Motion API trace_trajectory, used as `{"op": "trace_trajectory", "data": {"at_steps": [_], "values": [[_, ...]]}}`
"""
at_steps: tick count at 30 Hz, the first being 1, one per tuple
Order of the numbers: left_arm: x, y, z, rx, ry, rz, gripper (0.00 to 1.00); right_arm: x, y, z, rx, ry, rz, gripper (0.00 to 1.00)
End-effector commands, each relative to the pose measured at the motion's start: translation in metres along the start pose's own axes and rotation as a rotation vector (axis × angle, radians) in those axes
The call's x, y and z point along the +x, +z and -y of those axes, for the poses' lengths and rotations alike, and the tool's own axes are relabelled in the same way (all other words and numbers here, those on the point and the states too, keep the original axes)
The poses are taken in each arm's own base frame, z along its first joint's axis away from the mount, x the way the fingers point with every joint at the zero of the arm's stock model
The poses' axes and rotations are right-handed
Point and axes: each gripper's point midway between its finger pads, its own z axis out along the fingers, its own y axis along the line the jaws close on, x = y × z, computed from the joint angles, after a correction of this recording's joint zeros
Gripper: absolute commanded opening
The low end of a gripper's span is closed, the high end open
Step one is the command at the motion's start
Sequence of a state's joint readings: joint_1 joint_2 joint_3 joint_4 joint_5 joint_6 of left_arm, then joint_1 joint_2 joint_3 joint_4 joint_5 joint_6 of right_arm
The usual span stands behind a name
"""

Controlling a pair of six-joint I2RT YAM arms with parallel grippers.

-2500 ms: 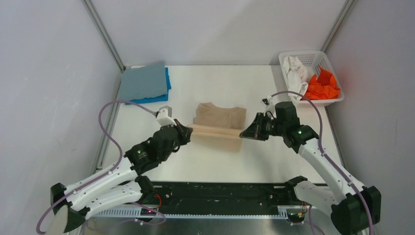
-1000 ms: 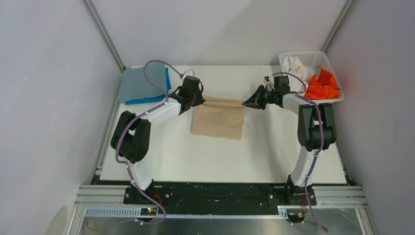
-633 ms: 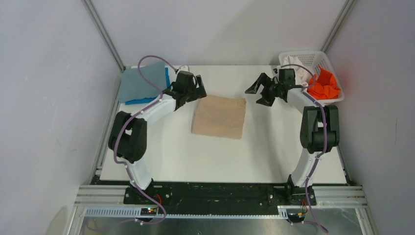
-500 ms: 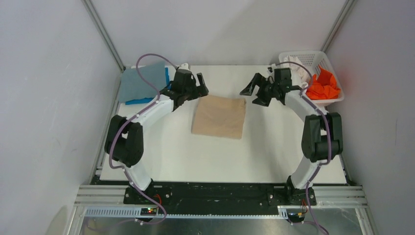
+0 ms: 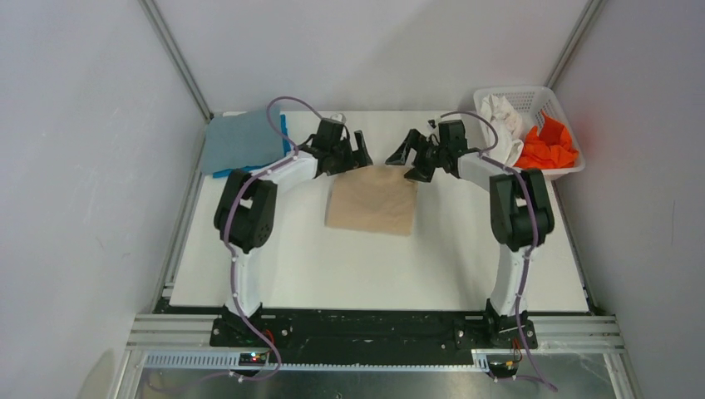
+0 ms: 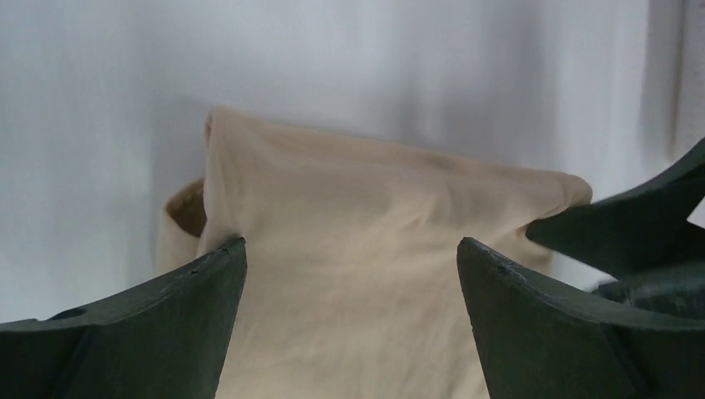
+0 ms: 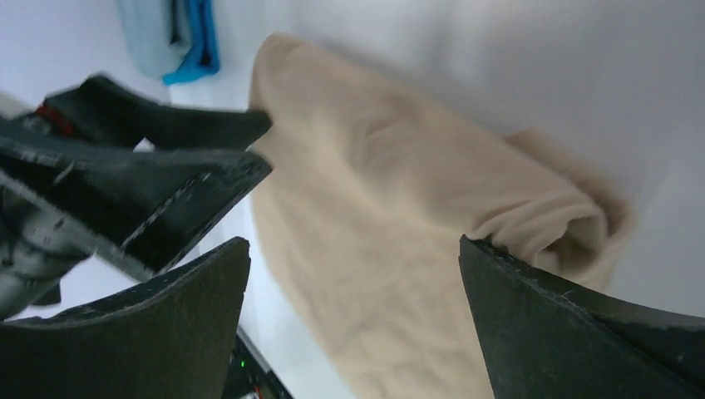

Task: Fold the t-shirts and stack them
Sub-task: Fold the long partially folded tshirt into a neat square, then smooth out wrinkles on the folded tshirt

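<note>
Dial: read on the top view, with 12 o'clock at the far edge of the white table point(image 5: 283, 258).
Tan t-shirt point(image 5: 372, 201): a soft beige cloth folded to a rough rectangle, lying flat just toward 12 o'clock from the table's centre; both wrist views show one far corner rumpled, with a fold of cloth turned up point(image 6: 357, 283) point(image 7: 391, 241).
Left gripper point(image 5: 359, 154): black two-finger gripper at the shirt's far edge, on its 11 o'clock corner; jaws spread wide and gripping nothing, the tan cloth lying below the gap point(image 6: 351, 249). Whether the fingertips touch the cloth cannot be told.
Right gripper point(image 5: 399, 169): black two-finger gripper at the shirt's 1 o'clock corner, tips facing those of the left gripper; jaws likewise spread wide with nothing held point(image 7: 353, 243).
Grey-blue t-shirt point(image 5: 241, 140): folded, at the 10 o'clock corner of the table, lying on a folded bright blue t-shirt point(image 5: 286, 137) whose edges show beneath it.
White lattice plastic basket point(image 5: 532, 90): at the 2 o'clock corner, holding a crumpled white t-shirt point(image 5: 501, 116) and a crumpled orange t-shirt point(image 5: 549, 148).
</note>
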State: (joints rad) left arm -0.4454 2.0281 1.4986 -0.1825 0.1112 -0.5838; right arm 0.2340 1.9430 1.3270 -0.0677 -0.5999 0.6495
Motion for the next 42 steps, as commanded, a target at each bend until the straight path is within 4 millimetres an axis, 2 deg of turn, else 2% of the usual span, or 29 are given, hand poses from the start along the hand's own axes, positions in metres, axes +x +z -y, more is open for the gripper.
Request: {"op": "trace_trajectory", "data": {"at_steps": [1,2,3,4,7,9,11,12,13,14,15,16,17,19,23,24,25,26,27,29,30,31,32,33,34,35,36,37,42], "values": [[-0.014,0.023,-0.014,-0.041,-0.061,0.027,1.0,-0.037,0.03,0.04,0.055,0.071,0.06,0.99],[-0.013,0.026,-0.014,-0.039,-0.072,0.016,1.0,-0.047,0.032,0.043,0.064,0.075,0.073,0.99],[-0.008,0.034,-0.02,-0.048,-0.092,-0.002,1.0,-0.038,0.04,0.062,0.121,0.119,0.043,0.99],[-0.001,0.036,-0.023,-0.056,-0.109,-0.033,1.0,-0.039,0.042,0.065,0.141,0.128,0.039,1.0],[0.024,0.04,-0.037,-0.095,-0.177,-0.109,1.0,-0.018,0.049,0.091,0.258,0.19,0.003,0.99],[0.037,0.036,-0.046,-0.13,-0.207,-0.126,1.0,-0.006,0.049,0.102,0.286,0.24,-0.026,1.0],[0.046,0.026,-0.055,-0.165,-0.223,-0.129,1.0,0.008,0.047,0.103,0.279,0.266,-0.058,0.99],[0.043,0.018,-0.054,-0.172,-0.224,-0.113,1.0,0.011,0.046,0.101,0.273,0.264,-0.059,0.99],[0.054,0.014,-0.062,-0.196,-0.226,-0.128,1.0,0.02,0.043,0.1,0.278,0.258,-0.071,0.99],[0.05,0.005,-0.059,-0.196,-0.218,-0.107,1.0,0.024,0.041,0.099,0.282,0.255,-0.079,0.99],[0.061,-0.001,-0.065,-0.214,-0.215,-0.123,1.0,0.03,0.038,0.097,0.285,0.246,-0.089,1.0],[0.056,-0.011,-0.06,-0.212,-0.2,-0.099,1.0,0.033,0.036,0.094,0.283,0.241,-0.092,1.0],[0.061,-0.015,-0.066,-0.238,-0.186,-0.093,1.0,0.033,0.033,0.09,0.278,0.225,-0.09,0.99],[0.046,-0.03,-0.06,-0.238,-0.141,-0.044,1.0,0.022,0.025,0.075,0.257,0.189,-0.058,0.99],[-0.003,-0.073,-0.035,-0.205,-0.076,0.084,1.0,-0.012,-0.012,0.036,0.293,0.076,0.042,0.99],[-0.013,-0.087,-0.025,-0.178,-0.064,0.117,1.0,-0.016,-0.025,0.019,0.294,0.03,0.073,1.0],[-0.014,-0.095,-0.02,-0.168,-0.059,0.126,1.0,-0.012,-0.031,0.014,0.298,0.013,0.078,0.99],[-0.019,-0.109,-0.008,-0.137,-0.049,0.152,1.0,-0.011,-0.043,-0.006,0.282,-0.029,0.103,0.99],[-0.008,-0.112,-0.002,-0.127,-0.034,0.14,1.0,0.0,-0.045,-0.005,0.287,-0.034,0.089,0.99],[0.007,-0.123,0.013,-0.098,-0.014,0.136,1.0,0.025,-0.05,-0.02,0.226,-0.051,0.058,1.0],[0.019,-0.121,0.012,-0.099,-0.006,0.114,1.0,0.046,-0.052,-0.02,0.205,-0.035,0.027,0.99],[0.032,-0.119,0.019,-0.087,-0.001,0.09,1.0,0.054,-0.05,-0.032,0.136,-0.041,0.015,0.99],[0.042,-0.116,0.018,-0.091,0.0,0.069,1.0,0.076,-0.049,-0.028,0.118,-0.013,-0.021,0.99],[0.053,-0.111,0.021,-0.09,-0.003,0.046,1.0,0.083,-0.046,-0.039,0.044,-0.02,-0.036,0.99],[0.062,-0.108,0.019,-0.093,-0.006,0.026,1.0,0.101,-0.044,-0.032,0.035,0.018,-0.073,0.99],[0.071,-0.102,0.018,-0.099,-0.014,0.003,1.0,0.107,-0.042,-0.04,-0.028,0.013,-0.092,0.99],[0.08,-0.098,0.015,-0.099,-0.018,-0.021,1.0,0.121,-0.04,-0.03,-0.028,0.052,-0.121,0.99],[0.089,-0.093,0.012,-0.107,-0.028,-0.045,1.0,0.123,-0.036,-0.025,-0.04,0.061,-0.123,0.99],[0.146,-0.074,-0.021,-0.152,-0.056,-0.157,1.0,0.157,-0.034,0.043,0.101,0.175,-0.151,0.99]]}}
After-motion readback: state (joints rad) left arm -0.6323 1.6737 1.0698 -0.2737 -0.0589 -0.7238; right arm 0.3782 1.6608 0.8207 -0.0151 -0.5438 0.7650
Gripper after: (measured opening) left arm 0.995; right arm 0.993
